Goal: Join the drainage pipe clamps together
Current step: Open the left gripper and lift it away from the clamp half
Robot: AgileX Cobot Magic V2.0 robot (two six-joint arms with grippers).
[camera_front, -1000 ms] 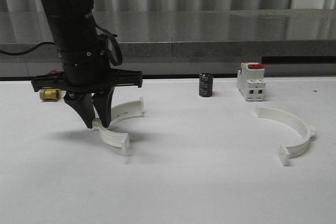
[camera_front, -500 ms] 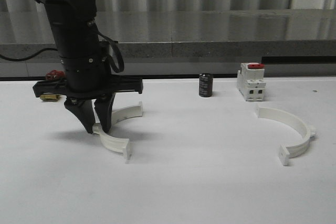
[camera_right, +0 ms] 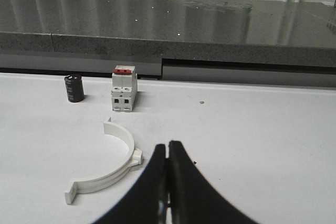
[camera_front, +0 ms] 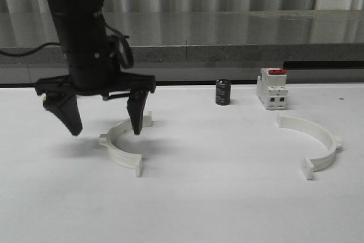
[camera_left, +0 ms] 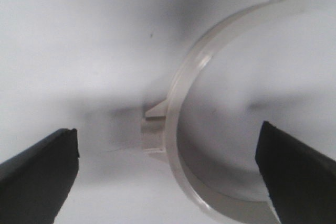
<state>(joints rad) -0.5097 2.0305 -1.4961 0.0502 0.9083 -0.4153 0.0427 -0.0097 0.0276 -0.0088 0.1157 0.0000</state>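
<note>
While the left gripper (camera_front: 104, 122) hangs low over the white tabletop (camera_front: 216, 197) with its jaws spread wide, the nearer white plastic semicircular clamp half (camera_front: 122, 147) lies flat below it, untouched. In the front view one black finger stands outside the curve on its left and the other comes down over the open inside of the arc, so the curved band and its small outer lug sit between the two. The left wrist view confirms this: the left clamp half (camera_left: 181, 129) runs up between the two dark fingertips (camera_left: 37, 174), lug pointing toward the left one, with clear tabletop on both sides of the band.

Well apart on the right side of the tabletop, the second white plastic semicircular clamp half (camera_front: 318, 143) lies flat with its open side facing left, flat tabs at both ends and a lug on its outer curve. In the right wrist view the right gripper (camera_right: 168, 182) has its jaws pressed together with nothing between them, and that right clamp half (camera_right: 113, 166) lies just ahead of its tips.

Farther back stand a small black cylindrical capacitor (camera_front: 222, 92) and a white boxy breaker with a red top (camera_front: 271, 89).
</note>
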